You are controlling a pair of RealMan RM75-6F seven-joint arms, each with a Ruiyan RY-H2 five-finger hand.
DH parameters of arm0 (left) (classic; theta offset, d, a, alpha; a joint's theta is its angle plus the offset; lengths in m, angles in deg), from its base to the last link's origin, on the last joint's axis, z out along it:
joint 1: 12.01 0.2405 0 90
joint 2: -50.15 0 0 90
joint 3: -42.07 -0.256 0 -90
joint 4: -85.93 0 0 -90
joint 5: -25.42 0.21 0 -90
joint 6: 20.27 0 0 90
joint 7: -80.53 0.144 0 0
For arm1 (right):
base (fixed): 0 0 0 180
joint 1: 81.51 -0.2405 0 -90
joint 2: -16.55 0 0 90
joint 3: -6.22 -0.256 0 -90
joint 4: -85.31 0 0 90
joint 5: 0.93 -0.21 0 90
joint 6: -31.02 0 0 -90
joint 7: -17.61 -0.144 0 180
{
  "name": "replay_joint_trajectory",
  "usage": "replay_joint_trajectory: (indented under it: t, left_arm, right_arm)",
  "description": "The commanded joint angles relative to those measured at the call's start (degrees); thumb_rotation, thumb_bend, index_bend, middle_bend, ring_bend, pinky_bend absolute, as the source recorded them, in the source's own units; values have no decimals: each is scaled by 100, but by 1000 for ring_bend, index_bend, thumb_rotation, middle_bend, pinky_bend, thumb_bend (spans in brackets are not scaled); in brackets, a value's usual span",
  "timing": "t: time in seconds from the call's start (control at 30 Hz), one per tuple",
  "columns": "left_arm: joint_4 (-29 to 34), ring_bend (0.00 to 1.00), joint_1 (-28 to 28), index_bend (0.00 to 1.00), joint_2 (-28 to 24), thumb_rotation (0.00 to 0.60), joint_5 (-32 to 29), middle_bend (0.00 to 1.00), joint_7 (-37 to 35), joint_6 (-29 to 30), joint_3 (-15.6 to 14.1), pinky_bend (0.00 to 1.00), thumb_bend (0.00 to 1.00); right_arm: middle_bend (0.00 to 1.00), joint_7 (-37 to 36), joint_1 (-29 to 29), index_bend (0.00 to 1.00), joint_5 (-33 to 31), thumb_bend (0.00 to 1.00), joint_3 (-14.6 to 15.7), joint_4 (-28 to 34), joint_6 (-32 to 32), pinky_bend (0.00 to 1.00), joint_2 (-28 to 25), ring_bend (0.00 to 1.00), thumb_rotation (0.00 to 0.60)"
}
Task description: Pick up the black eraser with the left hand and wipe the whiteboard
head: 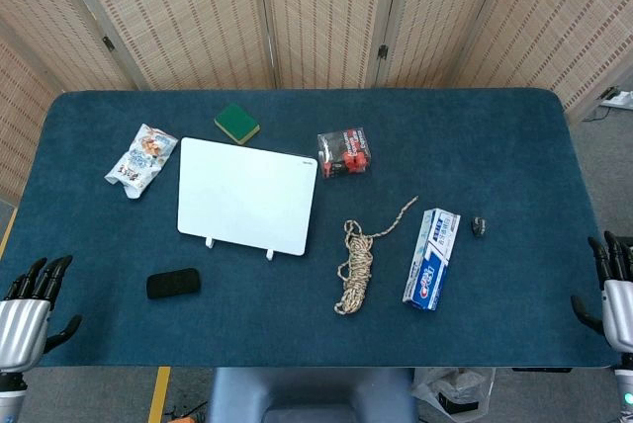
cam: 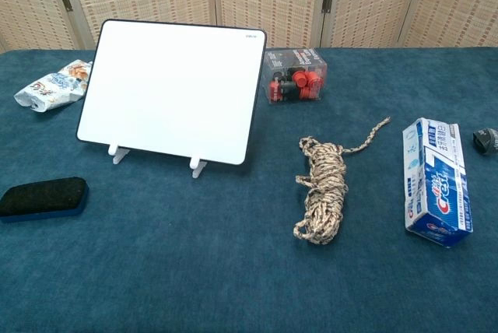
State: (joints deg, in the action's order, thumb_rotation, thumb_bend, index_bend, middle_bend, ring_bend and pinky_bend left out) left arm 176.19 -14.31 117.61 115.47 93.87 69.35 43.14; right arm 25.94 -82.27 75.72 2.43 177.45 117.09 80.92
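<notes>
Left hand (head: 28,306) sits at the near-left table edge, fingers apart, holding nothing; right hand (head: 615,290) likewise at the near-right edge. Black eraser (head: 173,284) lies flat on the table (head: 495,136), to the right of the left hand, apart from it. Whiteboard (head: 247,196) stands on its feet just beyond the eraser, farther from the hand.

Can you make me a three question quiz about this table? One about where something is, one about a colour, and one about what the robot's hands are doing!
1. Where is the black eraser?
A. In front of the whiteboard's left corner
B. On the rope
C. Beside the toothpaste

2. What colour is the sponge?
A. Red
B. Green
C. White

3. The left hand is:
A. Wiping the whiteboard
B. Gripping the eraser
C. Holding nothing

Answers:
1. A, it lies alone there.
2. B, green behind the board.
3. C, it hangs at the table's edge.
</notes>
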Motion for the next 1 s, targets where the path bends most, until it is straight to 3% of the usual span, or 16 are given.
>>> replay_joint_trajectory:
  t: [0.03, 0.3, 0.37, 0.43, 0.5, 0.6, 0.67, 0.73, 0.83, 0.9, 1.0]
  left_arm:
    - [15, 115, -3, 39, -7, 600, -29, 172, 5, -22, 1, 263, 264]
    - [163, 120, -22, 48, -105, 600, -3, 172, -33, -156, -90, 269, 262]
    - [104, 103, -22, 55, -82, 600, 64, 177, 28, -104, -92, 195, 262]
    - [24, 71, -14, 85, 7, 600, 52, 223, 126, -38, -48, 99, 262]
    - [13, 91, -32, 112, 29, 600, 18, 302, 133, -100, -52, 121, 262]
    - [-65, 250, -80, 143, 80, 600, 132, 527, 68, -161, -108, 249, 257]
    - [-219, 461, -98, 131, 229, 600, 292, 780, 52, 7, -64, 419, 246]
    - [-363, 671, -120, 154, 386, 600, 431, 951, 7, 160, -19, 649, 237]
    - [-252, 914, -240, 231, 407, 600, 498, 1000, -365, -50, -93, 928, 232]
    - [-28, 974, -355, 257, 280, 600, 378, 1000, -362, -412, -145, 991, 232]
    - [371, 999, -515, 287, 185, 600, 62, 1000, -139, -882, -108, 1000, 234]
  right_arm:
    - [0, 12, -1, 0, 13, 335, -4, 2, -9, 51, -2, 0, 600]
    - [0, -57, 83, 0, 196, 335, 43, 17, 107, 51, -29, 0, 600]
    - [0, -95, 107, 0, 249, 335, 48, 24, 148, 51, -45, 0, 600]
    - [0, -106, 101, 0, 301, 335, 41, 25, 159, 52, -66, 0, 600]
    - [0, -109, 80, 0, 331, 335, 27, 19, 145, 53, -72, 0, 600]
    - [0, -135, 33, 0, 388, 335, 36, 12, 59, 58, -91, 0, 600]
    - [0, -125, 18, 0, 398, 335, 32, 3, 31, 59, -96, 0, 600]
    - [0, -155, 12, 0, 413, 335, 27, -10, 22, 60, -103, 0, 600]
    - [0, -234, 20, 0, 436, 335, 17, -34, 35, 61, -121, 0, 600]
    - [0, -288, 33, 0, 474, 335, 22, -39, 59, 61, -134, 0, 600]
    - [0, -332, 43, 0, 532, 335, 32, -56, 84, 61, -138, 0, 600]
